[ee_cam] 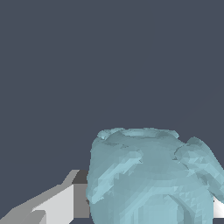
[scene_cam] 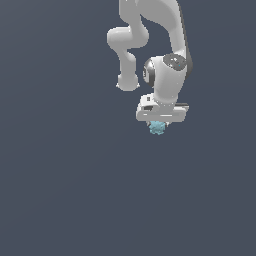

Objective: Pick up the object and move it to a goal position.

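**A:** How does the gripper (scene_cam: 158, 122) stand?

**B:** Its fingers are closed in on the object (scene_cam: 157, 128). In the wrist view one finger (ee_cam: 65, 203) presses against the blob's side, and a sliver of the other shows at the opposite side, so the object (ee_cam: 151, 177) is clamped between them.

**A:** And where is the object relative to the hand?

**B:** Right under the white hand body, between the fingertips. In the exterior view it pokes out just below the hand's lower edge, much narrower than the hand.

**A:** What does it look like?

**B:** A pale turquoise-blue lump, roughly round, bumpy all over. Close up, its surface is faceted with ridges and hollows, lighter on the raised parts.

**A:** Is it resting on anything?

**B:** I cannot tell; the dark grey background is uniform all around it.
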Tool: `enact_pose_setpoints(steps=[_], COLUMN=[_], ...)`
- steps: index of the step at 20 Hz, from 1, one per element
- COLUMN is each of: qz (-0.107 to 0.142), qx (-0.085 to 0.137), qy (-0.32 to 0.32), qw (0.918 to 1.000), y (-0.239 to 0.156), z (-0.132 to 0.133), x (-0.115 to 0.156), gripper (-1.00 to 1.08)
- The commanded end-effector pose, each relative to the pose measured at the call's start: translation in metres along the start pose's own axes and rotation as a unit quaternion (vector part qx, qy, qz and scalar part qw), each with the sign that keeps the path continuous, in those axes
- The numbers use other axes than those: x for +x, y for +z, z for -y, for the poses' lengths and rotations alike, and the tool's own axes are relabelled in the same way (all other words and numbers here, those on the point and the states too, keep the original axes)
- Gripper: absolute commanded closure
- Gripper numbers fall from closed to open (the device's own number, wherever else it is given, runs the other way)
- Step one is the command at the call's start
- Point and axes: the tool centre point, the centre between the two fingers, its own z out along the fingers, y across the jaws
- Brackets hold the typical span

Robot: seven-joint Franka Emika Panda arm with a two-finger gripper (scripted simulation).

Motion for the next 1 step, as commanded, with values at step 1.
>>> enact_pose_setpoints(steps=[1], qz=[0.0], qx=[0.0], qy=[0.001], qw=[1.0], y=[-0.0016], z=[0.0027], x=[-0.0006], gripper=[1.08])
